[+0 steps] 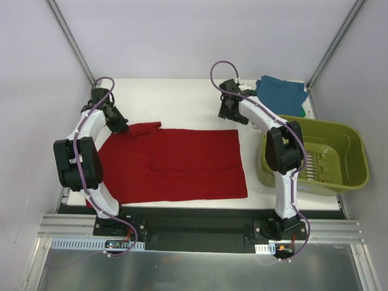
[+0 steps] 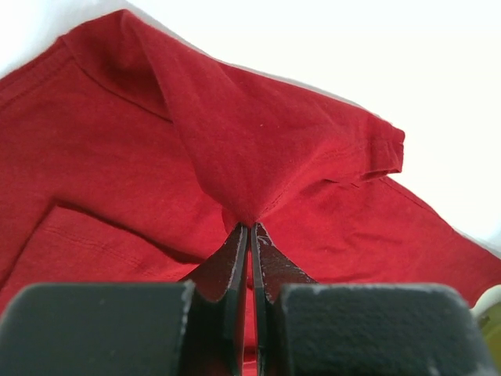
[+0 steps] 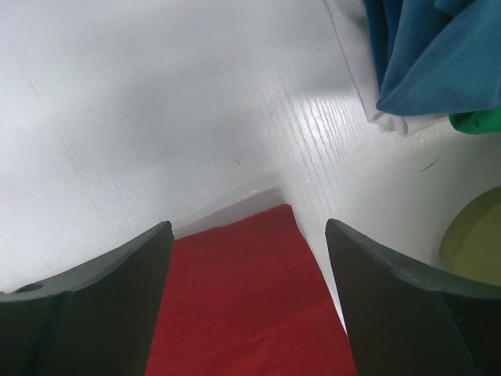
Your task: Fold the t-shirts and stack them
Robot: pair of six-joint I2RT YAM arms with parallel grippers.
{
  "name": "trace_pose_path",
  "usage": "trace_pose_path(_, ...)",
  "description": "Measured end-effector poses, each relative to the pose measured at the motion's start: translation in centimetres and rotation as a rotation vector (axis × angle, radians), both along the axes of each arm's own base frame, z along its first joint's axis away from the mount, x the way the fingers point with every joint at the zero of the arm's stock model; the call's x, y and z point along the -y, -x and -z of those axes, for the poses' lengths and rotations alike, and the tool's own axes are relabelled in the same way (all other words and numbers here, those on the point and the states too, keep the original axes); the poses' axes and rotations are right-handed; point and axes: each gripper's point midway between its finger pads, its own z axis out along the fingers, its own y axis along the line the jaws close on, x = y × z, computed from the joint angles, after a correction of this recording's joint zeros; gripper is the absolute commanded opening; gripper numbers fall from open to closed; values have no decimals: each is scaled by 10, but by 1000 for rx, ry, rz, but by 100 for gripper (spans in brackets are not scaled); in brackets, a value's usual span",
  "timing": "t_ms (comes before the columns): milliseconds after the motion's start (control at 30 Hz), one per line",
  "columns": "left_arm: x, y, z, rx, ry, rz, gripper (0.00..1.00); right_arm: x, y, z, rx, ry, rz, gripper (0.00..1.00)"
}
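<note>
Two arms stand over the white table point(image 1: 182, 97). The dark red t-shirt point(image 1: 176, 163) lies spread flat across the middle of the table, with its sleeve and collar end toward the left arm and its straight hem toward the right. The left gripper point(image 2: 249, 229) is fully closed, its jaws pinching a fold of the dark red t-shirt beside the far sleeve, and the cloth rises to a peak at the pinch. The right gripper point(image 3: 249, 231) stands wide open and grips nothing. It hangs over the far right corner of the dark red t-shirt, and that corner shows between its fingers point(image 3: 94, 298). A folded teal-blue t-shirt point(image 1: 280, 94) sits at the table's far right corner, with a green t-shirt point(image 3: 477, 121) showing under its edge. An olive-green basket point(image 1: 357, 151) sits on the right, apart from the dark red t-shirt.
</note>
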Motion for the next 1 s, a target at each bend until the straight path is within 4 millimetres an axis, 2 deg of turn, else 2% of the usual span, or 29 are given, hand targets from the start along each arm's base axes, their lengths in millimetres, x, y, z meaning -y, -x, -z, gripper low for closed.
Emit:
trace_pose_path(333, -1, -1, 0, 8, 21, -1, 0, 2, 7, 47, -93, 24, 53, 80)
trace_pose_path(433, -4, -2, 0, 12, 22, -6, 0, 4, 9, 55, -111, 28, 68, 74)
trace_pose_path(767, -6, -4, 1, 17, 23, -12, 0, 7, 9, 62, -128, 26, 73, 28)
trace_pose_path(900, -5, -2, 4, 12, 26, -11, 0, 7, 9, 62, -130, 24, 66, 14)
trace_pose_path(933, -5, -1, 4, 10, 29, -10, 0, 7, 9, 62, -131, 24, 62, 7)
trace_pose_path(1000, -4, -1, 5, 8, 34, -7, 0, 6, 8, 62, -132, 23, 55, 3)
